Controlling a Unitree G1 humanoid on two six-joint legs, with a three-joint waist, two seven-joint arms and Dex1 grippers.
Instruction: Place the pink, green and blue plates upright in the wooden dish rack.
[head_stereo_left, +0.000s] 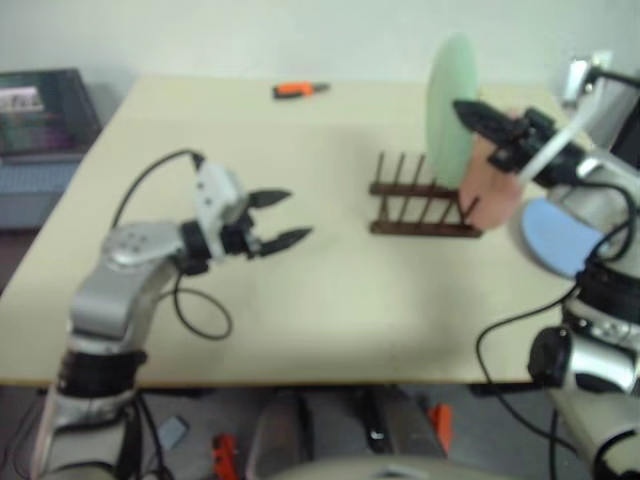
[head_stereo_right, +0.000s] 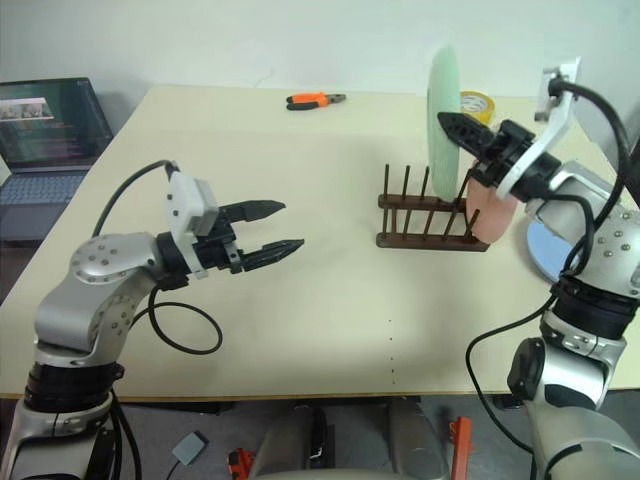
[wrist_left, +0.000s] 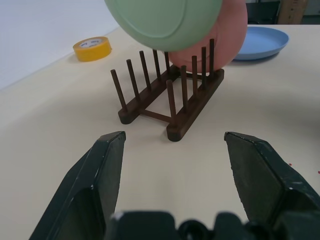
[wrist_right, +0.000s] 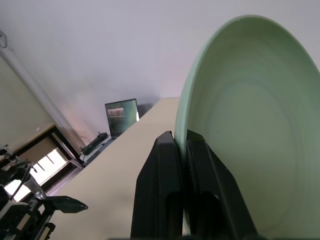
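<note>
Right eye view: the mint green plate hangs upright above the wooden dish rack, its rim pinched between the closed black fingers of the right gripper. The pale pink plate already stands at the rack's 3 o'clock end; whether it sits properly between pegs cannot be told. The light blue plate lies flat on the table, at 3 o'clock of the rack, partly behind the right arm. The step in hand is judged to be slotting the green plate; the next move calls for lowering it edge-down between free pegs beside the pink one. All three plates are plain, round and matte; the rack is dark brown, with two rails bearing thin upright pegs. At 9 o'clock, well apart, the left gripper hovers with fingers spread wide, empty.
</note>
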